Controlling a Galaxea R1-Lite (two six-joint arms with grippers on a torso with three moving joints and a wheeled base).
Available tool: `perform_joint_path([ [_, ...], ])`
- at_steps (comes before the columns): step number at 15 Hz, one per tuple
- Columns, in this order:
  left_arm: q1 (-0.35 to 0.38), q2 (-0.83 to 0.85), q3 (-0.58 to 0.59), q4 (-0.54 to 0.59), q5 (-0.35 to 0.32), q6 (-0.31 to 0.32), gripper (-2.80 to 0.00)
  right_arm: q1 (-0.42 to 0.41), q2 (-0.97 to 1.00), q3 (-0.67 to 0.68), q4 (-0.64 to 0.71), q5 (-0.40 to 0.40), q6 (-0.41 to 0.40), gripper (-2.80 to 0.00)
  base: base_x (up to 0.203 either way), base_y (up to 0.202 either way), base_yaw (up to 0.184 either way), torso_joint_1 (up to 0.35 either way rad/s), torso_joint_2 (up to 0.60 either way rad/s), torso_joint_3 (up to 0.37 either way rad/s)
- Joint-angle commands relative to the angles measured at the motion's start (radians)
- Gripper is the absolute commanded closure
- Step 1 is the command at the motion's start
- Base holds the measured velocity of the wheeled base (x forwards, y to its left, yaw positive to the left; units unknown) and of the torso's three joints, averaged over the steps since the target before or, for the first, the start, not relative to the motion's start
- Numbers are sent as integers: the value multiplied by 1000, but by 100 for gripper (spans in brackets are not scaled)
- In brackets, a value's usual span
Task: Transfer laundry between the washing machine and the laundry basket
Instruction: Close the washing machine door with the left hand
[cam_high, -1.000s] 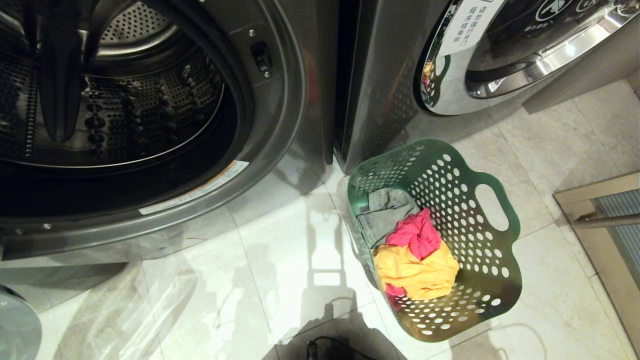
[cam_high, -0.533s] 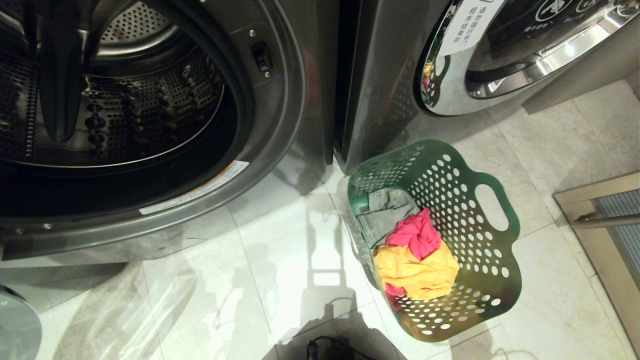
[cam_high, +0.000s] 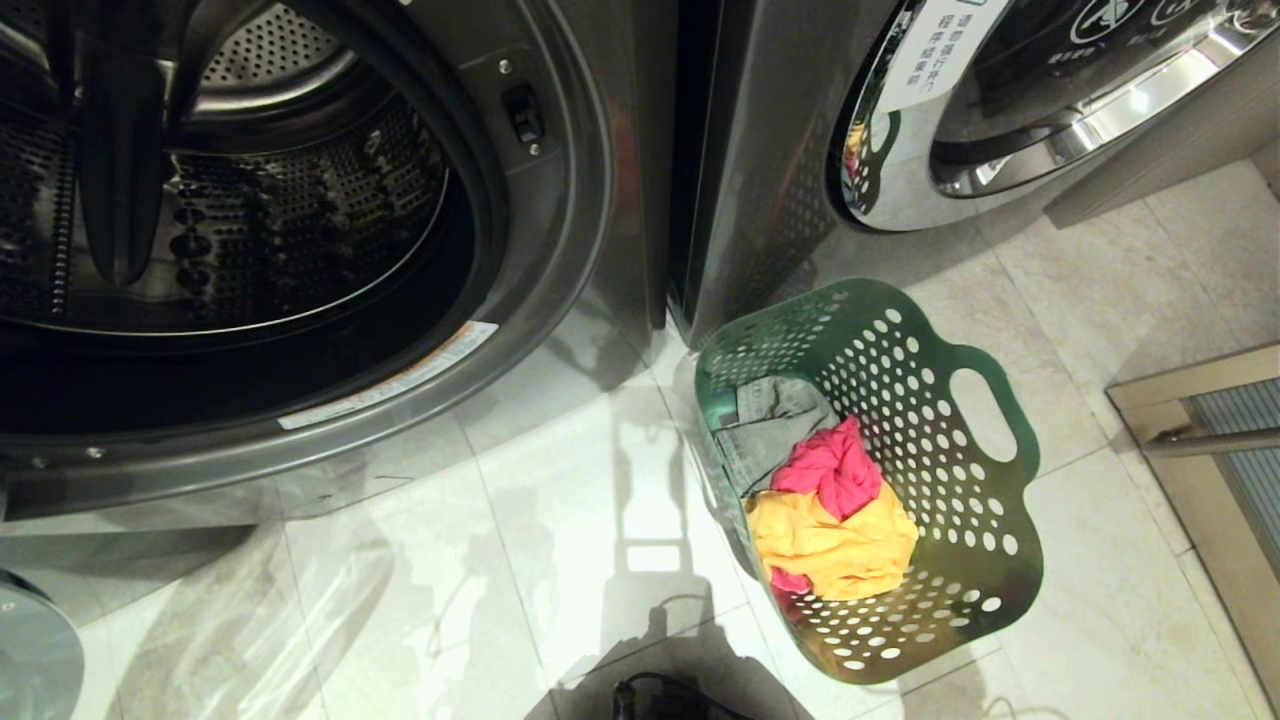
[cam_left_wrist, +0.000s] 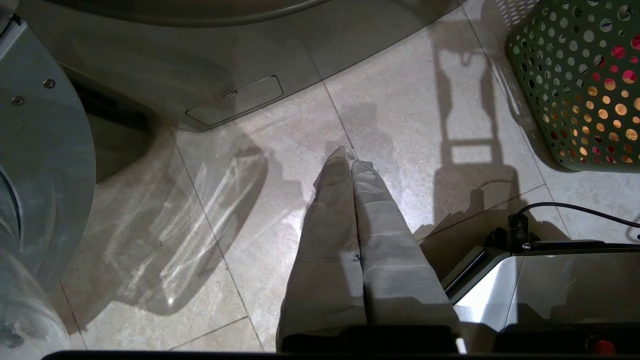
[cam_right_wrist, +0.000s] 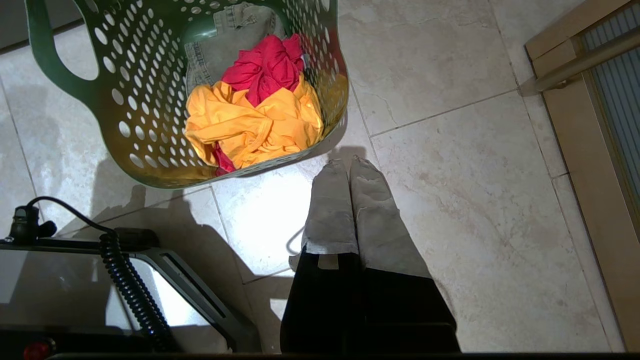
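Note:
The washing machine (cam_high: 560, 230) fills the head view's left, its door open and its perforated drum (cam_high: 250, 210) bare. To its right on the floor stands the green laundry basket (cam_high: 960, 400). The laundry lies in it: a yellow-orange garment (cam_high: 835, 550), a pink-red one (cam_high: 830, 468) and a grey one (cam_high: 768, 425). My right gripper (cam_right_wrist: 345, 162) hangs shut and empty over the tiles just outside the basket (cam_right_wrist: 65, 80). My left gripper (cam_left_wrist: 351, 155) is shut and empty above the floor before the machine. Neither gripper shows in the head view.
A second machine with a shut chrome-rimmed door (cam_high: 1010, 150) stands behind the basket. The open glass door (cam_left_wrist: 35, 165) hangs beside my left arm. A beige frame with a bar handle (cam_high: 1200, 430) bounds the right. My base (cam_left_wrist: 550, 280) and its coiled cable (cam_right_wrist: 127, 285) lie close underneath.
A thin curved shadow on the floor by the basket's near corner has slid away toward the lower edge. Basket, laundry and machine have stayed put.

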Motion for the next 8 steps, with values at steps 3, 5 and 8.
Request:
perform_joint_path([
  [3, 0, 1, 0, 1, 0, 2, 0, 0, 2, 1, 2, 0, 2, 0, 0, 0, 0, 0, 0, 0],
  [5, 0, 2, 0, 3, -2, 15, 0, 0, 3, 1, 2, 0, 3, 0, 0, 0, 0, 0, 0, 0],
  [8, 0, 2, 0, 1, -11, 46, 0, 0, 3, 1, 2, 0, 2, 0, 0, 0, 0, 0, 0, 0],
])
